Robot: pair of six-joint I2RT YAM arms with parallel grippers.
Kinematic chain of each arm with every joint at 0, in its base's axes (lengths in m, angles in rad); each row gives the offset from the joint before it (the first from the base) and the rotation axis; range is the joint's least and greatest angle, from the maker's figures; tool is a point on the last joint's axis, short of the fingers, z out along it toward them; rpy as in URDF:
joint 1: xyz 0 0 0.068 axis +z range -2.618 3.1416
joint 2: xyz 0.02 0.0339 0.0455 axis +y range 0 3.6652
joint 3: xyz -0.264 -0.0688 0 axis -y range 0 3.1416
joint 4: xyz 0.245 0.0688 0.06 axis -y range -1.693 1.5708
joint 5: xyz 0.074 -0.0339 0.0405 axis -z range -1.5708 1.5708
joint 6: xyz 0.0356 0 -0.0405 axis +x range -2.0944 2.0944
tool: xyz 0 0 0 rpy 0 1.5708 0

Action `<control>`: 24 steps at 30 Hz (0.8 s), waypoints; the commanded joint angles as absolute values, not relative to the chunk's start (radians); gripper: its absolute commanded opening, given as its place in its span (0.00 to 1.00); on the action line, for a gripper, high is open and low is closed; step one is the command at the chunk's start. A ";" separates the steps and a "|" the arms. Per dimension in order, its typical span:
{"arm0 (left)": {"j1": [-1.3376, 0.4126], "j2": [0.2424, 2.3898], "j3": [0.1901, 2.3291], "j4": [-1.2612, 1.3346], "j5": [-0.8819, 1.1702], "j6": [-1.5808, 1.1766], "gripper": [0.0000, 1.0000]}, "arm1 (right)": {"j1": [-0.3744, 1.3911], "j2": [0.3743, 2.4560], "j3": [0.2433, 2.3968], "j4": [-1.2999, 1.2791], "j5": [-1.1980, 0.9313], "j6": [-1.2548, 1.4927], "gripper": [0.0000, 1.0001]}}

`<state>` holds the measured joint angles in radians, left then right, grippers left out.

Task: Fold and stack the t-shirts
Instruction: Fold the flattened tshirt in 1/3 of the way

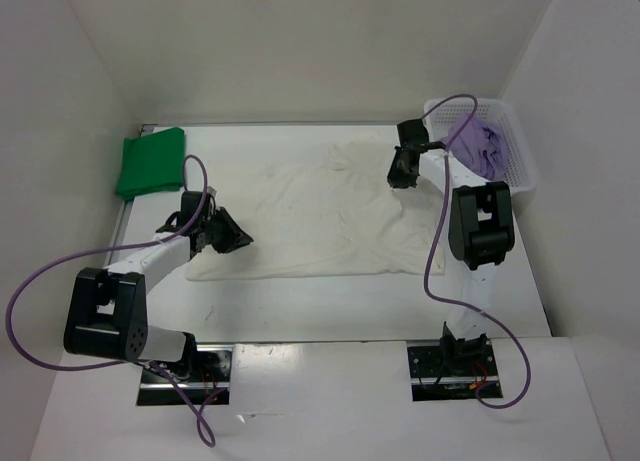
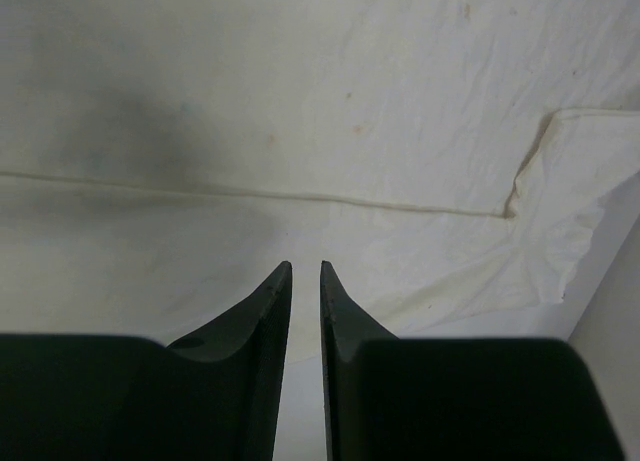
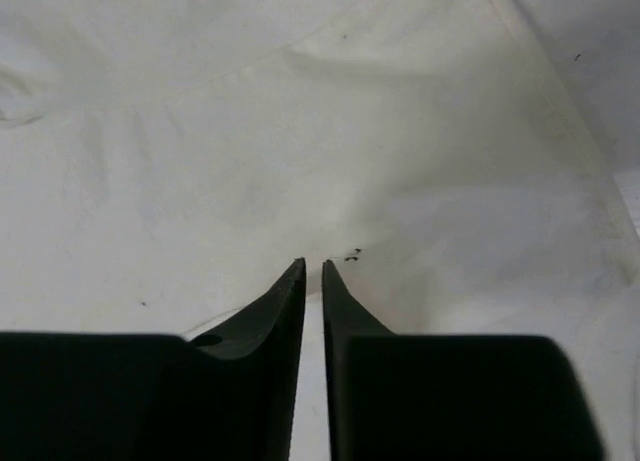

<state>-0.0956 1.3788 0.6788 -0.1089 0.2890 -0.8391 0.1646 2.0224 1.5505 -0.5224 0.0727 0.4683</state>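
A cream-white cotton t-shirt (image 1: 325,216) lies spread flat across the middle of the white table (image 1: 330,306). Your left gripper (image 1: 235,239) sits over its 9 o'clock edge, fingers nearly together with only a thin slit and nothing visibly between them. Your right gripper (image 1: 400,176) is at the shirt's 2 o'clock corner, fingers closed, with the cloth lying loose below their tips. A folded bright green t-shirt (image 1: 150,163) rests at 10 o'clock, against the wall. A lavender t-shirt (image 1: 487,146) is heaped in the white perforated plastic basket (image 1: 515,166) at 2 o'clock. Bare table runs along the 6 o'clock edge and between the green and white shirts.
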 commanded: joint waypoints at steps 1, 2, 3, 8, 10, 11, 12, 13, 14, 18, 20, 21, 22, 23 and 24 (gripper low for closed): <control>-0.098 1.387 0.719 -0.109 0.238 -0.828 0.25 | 0.160 2.049 1.609 -0.494 0.101 0.477 0.19; -0.098 1.378 0.729 -0.118 0.227 -0.828 0.25 | 0.160 2.049 1.618 -0.494 0.101 0.477 0.24; -0.098 1.378 0.729 -0.118 0.227 -0.828 0.26 | 0.160 2.049 1.629 -0.524 0.101 0.477 0.32; -0.098 1.342 0.741 -0.164 0.236 -0.801 0.24 | 0.160 1.895 1.571 -0.555 0.080 0.478 0.37; -0.116 1.324 0.741 -0.184 0.236 -0.792 0.19 | 0.160 1.809 1.466 -0.529 0.031 0.498 0.26; -0.129 1.310 0.741 -0.198 0.236 -0.782 0.18 | 0.176 1.786 1.429 -0.517 0.014 0.509 0.19; -0.150 1.310 0.741 -0.210 0.227 -0.782 0.17 | 0.214 1.767 1.389 -0.505 -0.009 0.535 0.14; -0.176 1.310 0.741 -0.210 0.194 -0.782 0.14 | 0.241 1.750 1.303 -0.465 -0.037 0.552 0.07; -0.240 1.310 0.741 -0.210 0.175 -0.782 0.14 | 0.273 1.737 1.264 -0.447 -0.075 0.564 0.04; -0.334 1.371 0.741 -0.172 0.195 -0.850 0.13 | 0.484 1.738 1.143 -0.382 -0.075 0.658 0.00; -0.376 1.413 0.741 -0.147 0.204 -0.861 0.13 | 0.520 1.747 1.120 -0.347 -0.097 0.689 0.00; -0.389 1.425 0.741 -0.134 0.204 -0.873 0.13 | 0.534 1.747 1.111 -0.338 -0.097 0.710 0.00; -0.399 1.451 0.741 -0.133 0.204 -0.873 0.13 | 0.555 1.747 1.097 -0.322 -0.097 0.710 0.00; -0.409 1.465 0.741 -0.112 0.204 -0.882 0.13 | 0.555 1.747 1.083 -0.322 -0.088 0.722 0.00; -0.410 1.492 0.750 -0.112 0.204 -0.882 0.13 | 0.564 1.747 1.083 -0.310 -0.087 0.723 0.00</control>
<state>-0.3958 1.4475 0.7113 -0.1585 0.2035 -0.8505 0.5797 1.7569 1.0958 -0.3992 -0.0967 0.6666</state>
